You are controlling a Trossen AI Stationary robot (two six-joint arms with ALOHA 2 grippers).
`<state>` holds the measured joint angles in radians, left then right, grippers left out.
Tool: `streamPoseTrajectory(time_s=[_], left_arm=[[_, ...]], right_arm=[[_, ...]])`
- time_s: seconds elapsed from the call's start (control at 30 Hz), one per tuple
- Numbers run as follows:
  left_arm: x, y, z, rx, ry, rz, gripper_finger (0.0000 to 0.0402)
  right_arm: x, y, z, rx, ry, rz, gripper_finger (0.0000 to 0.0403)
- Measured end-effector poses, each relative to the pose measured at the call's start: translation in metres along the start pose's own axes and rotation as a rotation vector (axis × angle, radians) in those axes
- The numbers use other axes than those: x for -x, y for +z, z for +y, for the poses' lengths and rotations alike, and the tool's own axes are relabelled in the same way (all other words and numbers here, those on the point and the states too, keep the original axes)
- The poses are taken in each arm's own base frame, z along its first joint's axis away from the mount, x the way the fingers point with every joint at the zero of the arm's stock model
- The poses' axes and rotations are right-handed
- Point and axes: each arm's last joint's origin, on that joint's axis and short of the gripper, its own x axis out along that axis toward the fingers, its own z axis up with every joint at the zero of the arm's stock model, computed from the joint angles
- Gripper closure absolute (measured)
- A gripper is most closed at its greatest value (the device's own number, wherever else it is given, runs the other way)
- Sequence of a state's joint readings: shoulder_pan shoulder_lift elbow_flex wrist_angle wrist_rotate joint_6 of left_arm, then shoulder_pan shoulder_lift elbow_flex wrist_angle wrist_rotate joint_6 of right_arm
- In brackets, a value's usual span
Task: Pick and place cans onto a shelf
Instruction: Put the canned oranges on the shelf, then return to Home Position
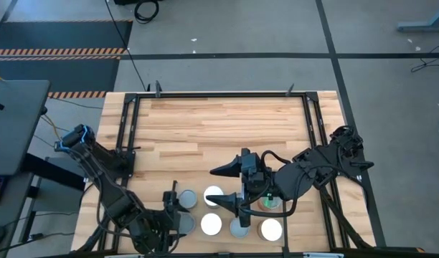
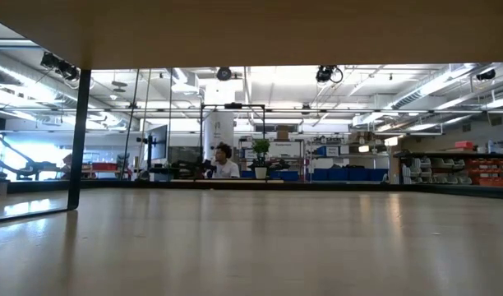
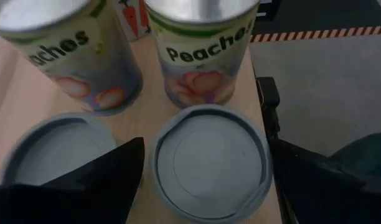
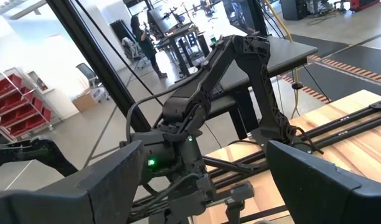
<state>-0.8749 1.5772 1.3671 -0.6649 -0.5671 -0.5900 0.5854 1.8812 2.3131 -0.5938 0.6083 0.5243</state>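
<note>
cans (image 1: 213,196) clustered at table's (image 1: 219,122) near edge | one grey-topped can (image 3: 209,162) sits below left gripper's (image 3: 203,180) wide-spread fingers (image 3: 109,177), ungripped; two "Peaches" cans (image 3: 206,53) just beyond | right gripper (image 1: 230,185) spread wide above the cluster, empty

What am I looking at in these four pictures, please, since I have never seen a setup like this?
A two-armed robot works at a wooden table. One picture looks straight down, one looks level across the tabletop into the room, and two come from cameras on the wrists. The cans stand in a cluster at the near edge. The left gripper is open above a grey-topped can, in front of two cans labelled Peaches. The right gripper is open above the cluster and holds nothing.
</note>
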Motion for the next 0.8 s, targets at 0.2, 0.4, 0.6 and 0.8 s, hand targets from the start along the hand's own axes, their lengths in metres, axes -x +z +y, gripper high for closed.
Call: streamPoseTrajectory(time_s=[0.2,0.4,0.6,0.8], left_arm=[[0.013,0.017,-0.001,-0.021,0.000,-0.039,0.0054],[0.042,0.036,0.011,-0.054,0.081,-0.069,0.0054],[0.100,0.057,0.059,0.029,0.124,-0.229,0.0057],[0.123,0.073,0.112,0.165,0.219,-0.418,0.0094]], right_arm=[[-0.003,-0.005,-0.001,0.013,-0.012,0.012,0.0056],[-0.015,-0.021,-0.008,0.052,-0.046,0.048,0.0056],[-0.008,-0.017,-0.010,0.150,-0.048,0.061,0.0056],[-0.011,0.000,-0.046,0.249,-0.148,0.140,0.0073]])
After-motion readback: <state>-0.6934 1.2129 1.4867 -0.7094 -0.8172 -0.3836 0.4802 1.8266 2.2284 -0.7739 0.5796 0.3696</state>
